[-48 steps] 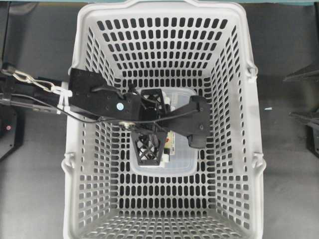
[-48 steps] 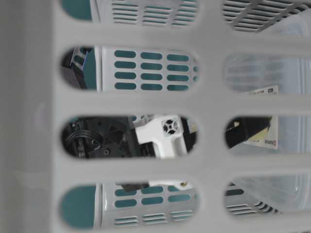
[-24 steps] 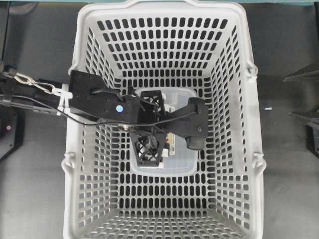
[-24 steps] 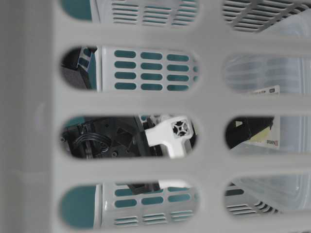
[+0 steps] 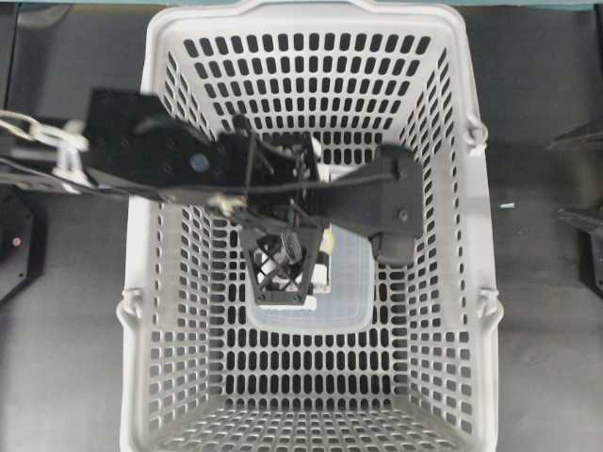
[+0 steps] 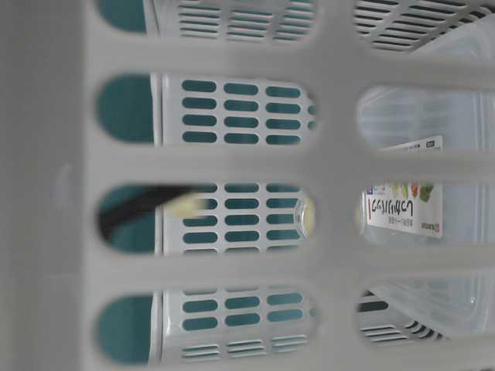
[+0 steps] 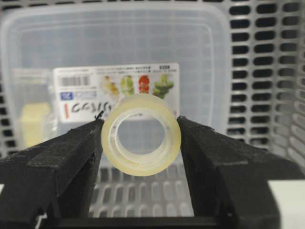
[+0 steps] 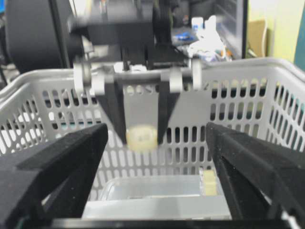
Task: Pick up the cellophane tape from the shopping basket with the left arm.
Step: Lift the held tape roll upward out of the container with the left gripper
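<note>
Yellowish cellophane tape [image 7: 141, 134] clamped between the left arm's [image 5: 151, 160] jaws.

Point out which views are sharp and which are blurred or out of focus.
Left wrist view: cellophane tape sharp. Right wrist view: left arm smeared, tape soft. Table-level view: near wall of the shopping basket out of focus. Overhead view: crisp.

Grey shopping basket [image 5: 141, 311] on dark desk [image 5: 66, 367]; left arm [image 5: 141, 155] reaching inside, above a clear container [image 5: 353, 292].
</note>
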Available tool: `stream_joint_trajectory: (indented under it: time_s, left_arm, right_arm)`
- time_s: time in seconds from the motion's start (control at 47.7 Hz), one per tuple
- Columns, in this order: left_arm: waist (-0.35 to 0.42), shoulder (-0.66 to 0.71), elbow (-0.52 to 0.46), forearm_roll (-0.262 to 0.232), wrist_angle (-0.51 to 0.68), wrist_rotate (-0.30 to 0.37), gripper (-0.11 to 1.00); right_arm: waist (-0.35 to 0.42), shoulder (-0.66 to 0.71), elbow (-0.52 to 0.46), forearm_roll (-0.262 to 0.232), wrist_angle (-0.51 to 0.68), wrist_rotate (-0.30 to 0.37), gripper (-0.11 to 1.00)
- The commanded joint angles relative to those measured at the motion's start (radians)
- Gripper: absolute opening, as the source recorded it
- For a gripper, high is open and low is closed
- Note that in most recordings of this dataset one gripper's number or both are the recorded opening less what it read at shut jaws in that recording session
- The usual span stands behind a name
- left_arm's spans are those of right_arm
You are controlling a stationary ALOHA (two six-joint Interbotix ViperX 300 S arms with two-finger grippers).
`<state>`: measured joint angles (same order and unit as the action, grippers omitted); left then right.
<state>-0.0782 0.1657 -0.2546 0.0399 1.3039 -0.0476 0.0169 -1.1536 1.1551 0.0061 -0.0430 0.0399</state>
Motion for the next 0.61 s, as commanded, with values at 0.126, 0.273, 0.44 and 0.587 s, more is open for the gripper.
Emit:
stream_joint_trajectory:
  time_s: [0.126, 0.273, 0.44, 0.587]
  left_arm:
    - [-0.002, -0.018, -0.161, 0.005, 0.144, -0.002, 0.5]
    - [-0.002, -0.012, -0.164, 0.005, 0.158, -0.002, 0.5]
    - [-0.002, -0.012, -0.164, 0.005, 0.158, -0.002, 0.5]
    - [0.002, -0.011, -0.163, 0.005, 0.156, -0.002, 0.5]
  right_arm:
    - [0.003, 0.0, -0.008, 0.003, -0.014, 0.002, 0.8]
    - [0.003, -0.002, -0.008, 0.003, -0.021, 0.002, 0.8]
    - [0.003, -0.002, -0.008, 0.003, -0.023, 0.002, 0.8]
    - [0.003, 0.0, -0.008, 0.003, -0.021, 0.002, 0.8]
